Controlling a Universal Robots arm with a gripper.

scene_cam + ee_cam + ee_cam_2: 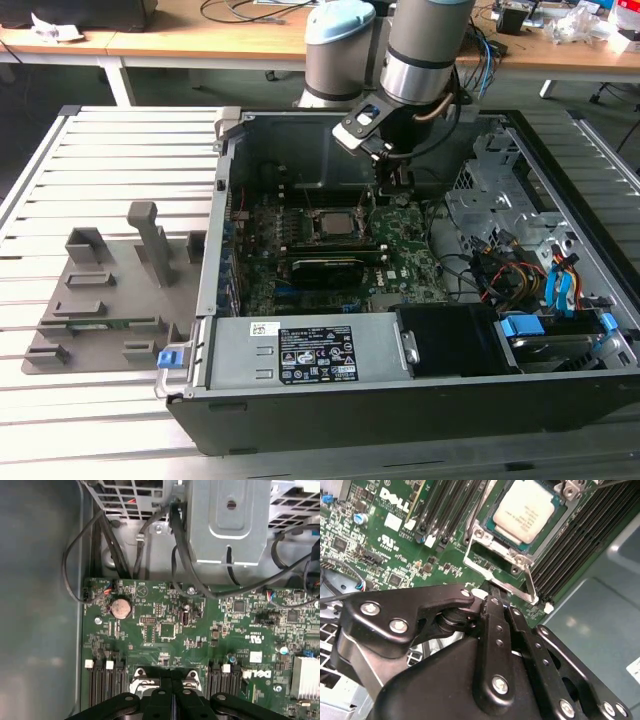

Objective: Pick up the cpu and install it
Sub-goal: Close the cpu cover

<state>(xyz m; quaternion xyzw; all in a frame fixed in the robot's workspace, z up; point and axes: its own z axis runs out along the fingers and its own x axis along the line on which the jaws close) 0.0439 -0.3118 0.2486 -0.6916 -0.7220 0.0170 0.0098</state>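
Observation:
The cpu point(525, 510), a flat square chip with a pale silver top, lies in the motherboard socket point(335, 222) inside the open computer case point(300, 350). A metal socket frame point(495, 565) surrounds it. My gripper point(501, 604) hangs just beside the socket, on the side toward the exterior view's right, with its black fingers point(172, 680) pressed together. Nothing shows between them. The tips end close to the edge of the metal frame; contact cannot be judged. In the exterior view the gripper point(388, 190) sits low over the green motherboard point(400, 260).
A grey plastic fixture tray point(100, 290) lies on the slatted table at the exterior view's left. Memory slots point(580, 545) flank the socket. A metal drive cage point(500, 190), loose cables point(500, 270) and a black expansion card point(330, 265) crowd the case.

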